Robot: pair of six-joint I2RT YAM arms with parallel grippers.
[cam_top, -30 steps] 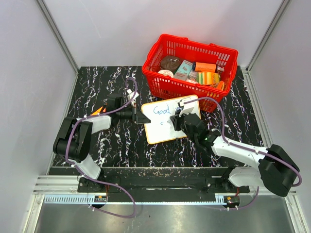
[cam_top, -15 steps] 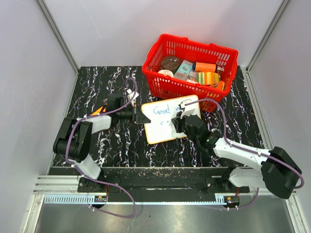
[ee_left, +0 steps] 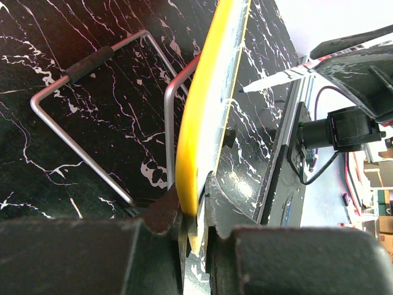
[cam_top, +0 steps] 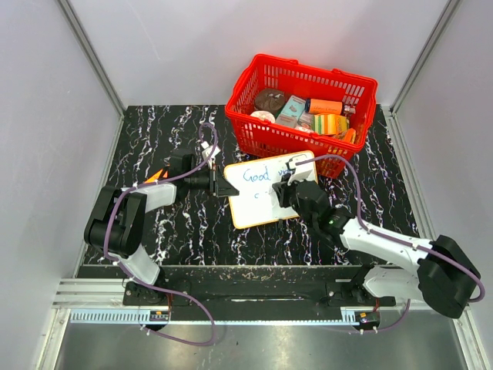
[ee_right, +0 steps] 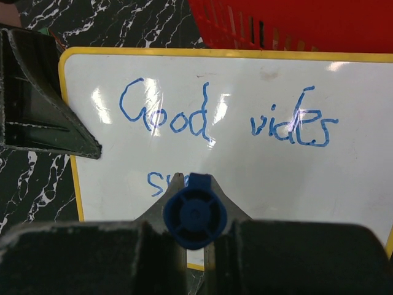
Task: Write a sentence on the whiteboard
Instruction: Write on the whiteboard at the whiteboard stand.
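At the left centre of the top view, my left gripper (cam_top: pixel 218 185) is clamped on the left edge of the whiteboard (cam_top: pixel 250 206); its wrist view shows both fingers pinching the yellow rim, with a wire stand (ee_left: pixel 92 56) lying on the marble beyond. The board sits mid-frame on the black table (cam_top: pixel 154 131), just below the red basket (cam_top: pixel 269 140) and close to its front wall.

The sentence (ee_right: pixel 227 120) is partly written; the upper line reads "Good" and then a second word that looks like "vibes". A lower line has only its first few letters at lower left, partly hidden behind the pen.

To the right of that, my right gripper (ee_right: pixel 195 215) is closed around the blue marker (ee_right: pixel 195 214), which points nearly level at the board, just past the first letters of the lower line. From the left wrist view the tip is right at the board face; I cannot tell whether it touches.

I judge the first line done and the second barely begun; the rest of that line remains, then lifting the pen away.
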